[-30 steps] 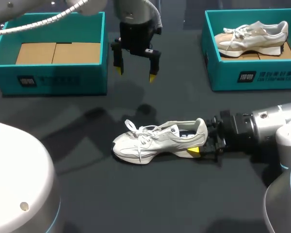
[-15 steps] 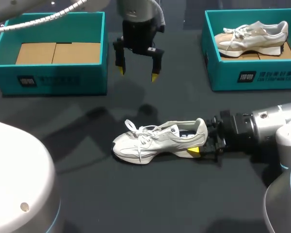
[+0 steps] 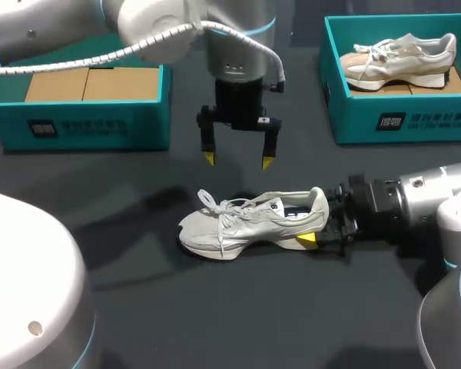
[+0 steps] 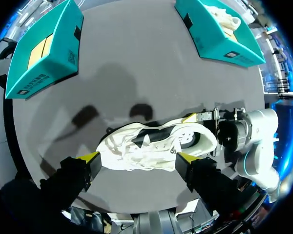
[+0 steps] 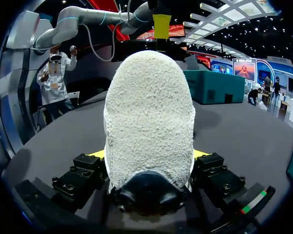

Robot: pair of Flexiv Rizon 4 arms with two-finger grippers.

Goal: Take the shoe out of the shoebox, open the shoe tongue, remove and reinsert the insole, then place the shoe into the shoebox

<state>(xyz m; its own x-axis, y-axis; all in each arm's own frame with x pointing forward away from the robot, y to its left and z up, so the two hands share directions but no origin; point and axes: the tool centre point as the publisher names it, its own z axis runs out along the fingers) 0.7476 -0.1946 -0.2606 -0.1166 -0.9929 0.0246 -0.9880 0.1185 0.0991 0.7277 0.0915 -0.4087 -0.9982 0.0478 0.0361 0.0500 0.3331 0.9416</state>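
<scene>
Left end effector [image 3: 237, 161] spread wide, poised at 12 o'clock of the pale shoe [image 3: 242, 223] on the dark counter [image 3: 215, 307]; right end effector [image 3: 316, 224] clamped on its heel [image 3: 320, 204] at 3 o'clock. Step in hand, by the look: opening the tongue [image 3: 272, 205]; next, a descent to pinch it.

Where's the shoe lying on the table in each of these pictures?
Head view: shoe mid-table, heel in right tool, beneath left tool.
Left wrist view: shoe straight ahead of left tool.
Right wrist view: heel fills the middle, gripped by right tool.
Landmark: empty box, in all three.
</scene>
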